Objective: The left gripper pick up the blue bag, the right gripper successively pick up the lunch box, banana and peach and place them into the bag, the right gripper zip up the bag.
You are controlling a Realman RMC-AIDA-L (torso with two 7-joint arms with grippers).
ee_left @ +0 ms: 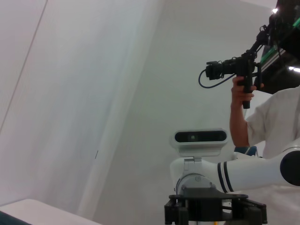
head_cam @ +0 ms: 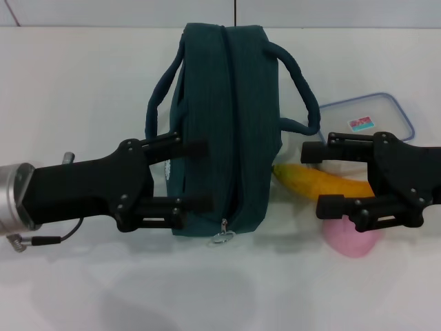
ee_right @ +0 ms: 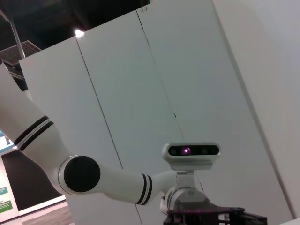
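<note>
The blue bag [head_cam: 227, 110] lies lengthwise in the middle of the table in the head view. Its top zipper line looks shut, the silver pull ring [head_cam: 222, 238] is at the near end, and both handles are splayed outward. My left gripper [head_cam: 208, 175] is open, with its fingertips over the bag's left side and nothing between them. To the bag's right lie the lunch box [head_cam: 375, 117], the banana [head_cam: 320, 182] and the pink peach [head_cam: 353, 238]. My right gripper [head_cam: 311, 179] hovers open above the banana, partly hiding the banana and peach.
The white table [head_cam: 76, 89] ends at a wall behind the bag. The wrist views look up at white wall panels and the other arm's wrist camera [ee_left: 200, 137]. A person holding a camera [ee_left: 243, 93] stands behind the robot.
</note>
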